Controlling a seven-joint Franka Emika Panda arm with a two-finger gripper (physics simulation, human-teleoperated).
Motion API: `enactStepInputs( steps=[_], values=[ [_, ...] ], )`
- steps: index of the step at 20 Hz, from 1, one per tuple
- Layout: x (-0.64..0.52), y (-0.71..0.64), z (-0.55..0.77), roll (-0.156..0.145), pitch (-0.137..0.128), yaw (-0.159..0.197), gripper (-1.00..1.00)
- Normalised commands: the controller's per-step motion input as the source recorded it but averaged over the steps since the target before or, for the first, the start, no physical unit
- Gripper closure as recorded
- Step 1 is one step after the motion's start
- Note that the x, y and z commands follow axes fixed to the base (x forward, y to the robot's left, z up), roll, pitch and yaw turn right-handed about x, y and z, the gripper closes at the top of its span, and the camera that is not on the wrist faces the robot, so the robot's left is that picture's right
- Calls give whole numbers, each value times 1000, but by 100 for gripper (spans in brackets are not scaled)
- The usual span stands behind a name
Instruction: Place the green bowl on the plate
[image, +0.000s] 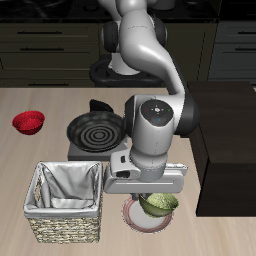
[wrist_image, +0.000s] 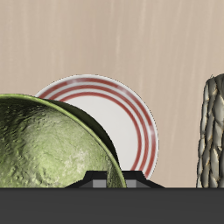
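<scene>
The gripper (image: 152, 196) hangs low over the front part of the table (image: 60, 100), right above the green bowl (image: 159, 206). The big grey arm covers the fingers in the exterior view, and the wrist view shows both fingertips with the bowl's rim between them, but I cannot tell how wide it is open or if it is pinching the bowl.

The green bowl sits over the plate (image: 134, 216). In the exterior view most of the plate, its white middle and pink rim, shows beside the bowl and under it. The wrist view shows more detail: the green bowl (wrist_image: 48, 144) is very close and bumpy and shiny inside, and the plate (wrist_image: 122, 118) shows behind it with a white middle and red rings. I cannot tell if the bowl is touching the plate or is just above it.

The wrist view also shows a strip of the woven basket (wrist_image: 211, 131) beside the plate. The exterior view shows the whole basket (image: 66, 203) with a grey cloth lining, next to the plate.

Farther back sits a black frying pan (image: 94, 130) with a swirl pattern. A red bowl (image: 29, 122) sits far off to the side.

Count them: one green bowl, one plate, one basket, one pan, one red bowl.
</scene>
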Motion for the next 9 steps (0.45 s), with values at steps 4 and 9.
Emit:
enactStepInputs(
  steps=[4,9],
  values=[
    [-47,13,-34,26,23,2,-100],
    [-118,-2,110,7,-19,16,-100]
  ],
)
